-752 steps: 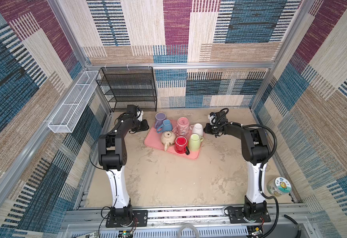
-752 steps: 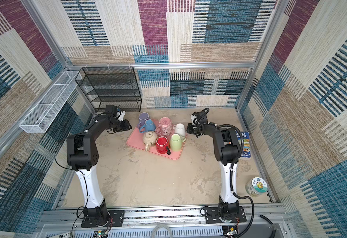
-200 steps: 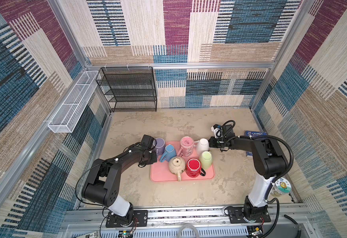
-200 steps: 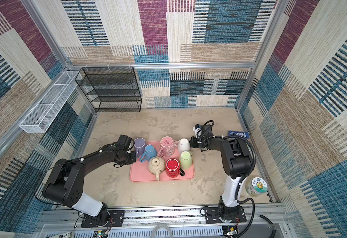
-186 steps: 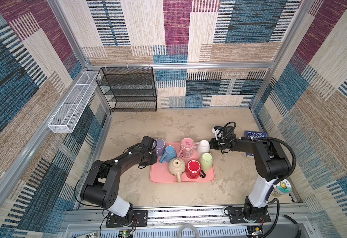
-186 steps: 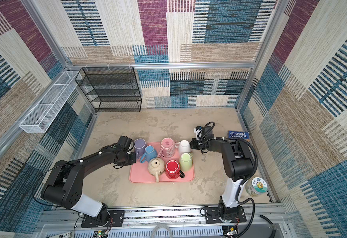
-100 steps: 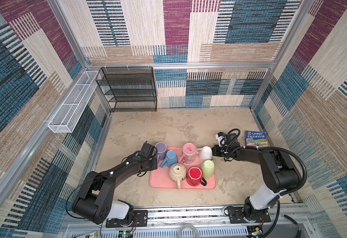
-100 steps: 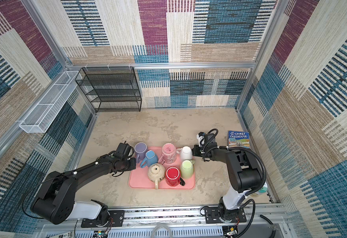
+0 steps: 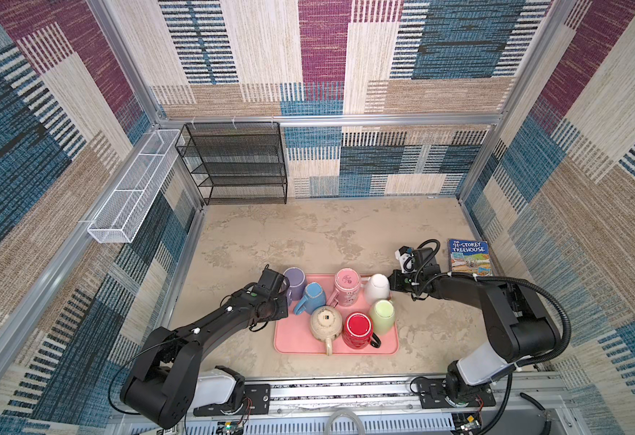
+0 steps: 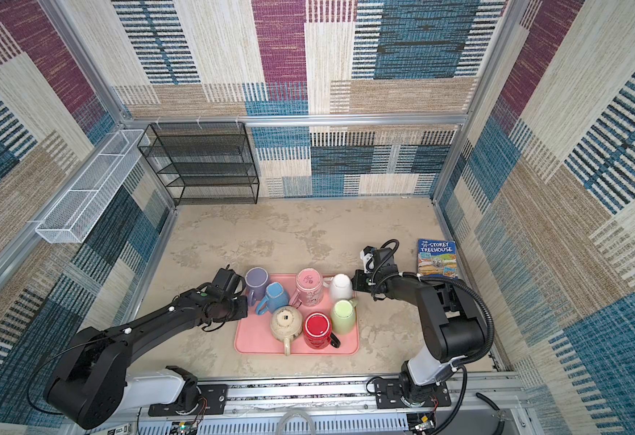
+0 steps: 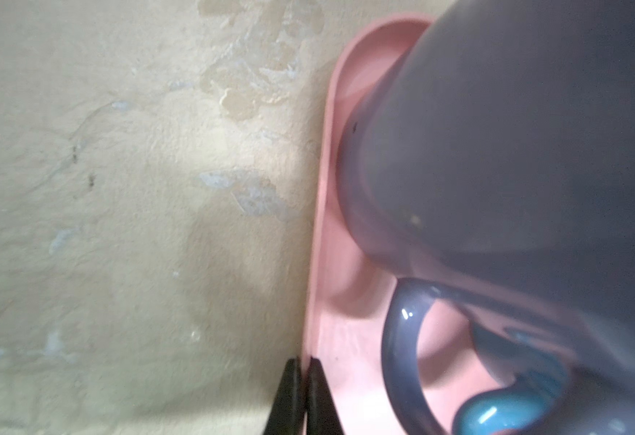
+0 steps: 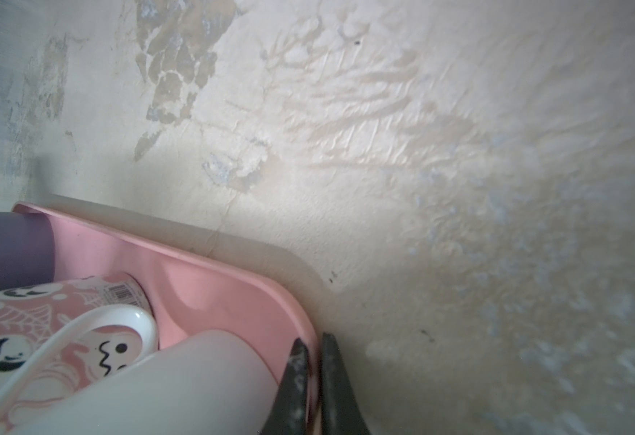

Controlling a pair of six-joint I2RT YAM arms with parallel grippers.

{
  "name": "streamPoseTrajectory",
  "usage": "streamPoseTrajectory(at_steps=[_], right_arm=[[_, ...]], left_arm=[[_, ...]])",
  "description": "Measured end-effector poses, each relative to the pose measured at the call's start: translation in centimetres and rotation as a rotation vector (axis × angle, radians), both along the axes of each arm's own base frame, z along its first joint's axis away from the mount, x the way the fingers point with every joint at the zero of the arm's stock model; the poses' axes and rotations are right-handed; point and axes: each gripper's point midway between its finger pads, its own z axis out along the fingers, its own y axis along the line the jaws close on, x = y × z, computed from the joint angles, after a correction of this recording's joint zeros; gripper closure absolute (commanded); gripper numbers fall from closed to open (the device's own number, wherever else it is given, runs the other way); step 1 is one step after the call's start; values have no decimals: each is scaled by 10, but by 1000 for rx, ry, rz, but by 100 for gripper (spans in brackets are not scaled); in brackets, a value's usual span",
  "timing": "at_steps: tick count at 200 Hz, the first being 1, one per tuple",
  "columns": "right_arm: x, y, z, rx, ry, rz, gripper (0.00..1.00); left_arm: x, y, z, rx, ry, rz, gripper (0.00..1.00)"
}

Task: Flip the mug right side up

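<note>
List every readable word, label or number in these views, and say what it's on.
"THE 91-STOREY TREEHOUSE": cover of the book, in both top views.
Too small to read: barcode sticker on the pink ghost mug.
Too small to read: base sticker on the cream mug.

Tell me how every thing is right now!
pink tray: flat on table.
left gripper: shut on pink tray.
right gripper: shut on pink tray.
purple mug: upside down.
blue mug: upside down.
pink mug: upside down.
white mug: upside down.
green mug: upside down.
red mug: upside down.
cream mug: upside down.
book: closed.
</note>
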Motion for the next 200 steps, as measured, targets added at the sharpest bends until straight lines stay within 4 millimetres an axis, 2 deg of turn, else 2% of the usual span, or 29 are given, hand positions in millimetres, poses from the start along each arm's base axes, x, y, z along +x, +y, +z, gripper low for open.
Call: streamPoseTrajectory(at_steps=[71, 99, 113, 151, 172, 200], right_arm=[[9, -13, 6, -50, 16, -90, 65], [12, -23, 16, -81, -7, -124, 54], [17, -26, 28, -84, -41, -139, 49], [27, -33, 64, -98, -129, -174, 40], [29, -37, 89, -101, -190, -197, 39], [25, -38, 123, -80, -273, -198, 39]], left_arm=[[12, 7, 12, 11, -61, 71, 67], [17, 9, 31, 17, -107, 80, 58], [20, 11, 47, 24, -138, 81, 50], [26, 17, 95, 48, -231, 59, 40], [24, 16, 116, 45, -261, 31, 39], [19, 6, 140, 44, -263, -57, 41]])
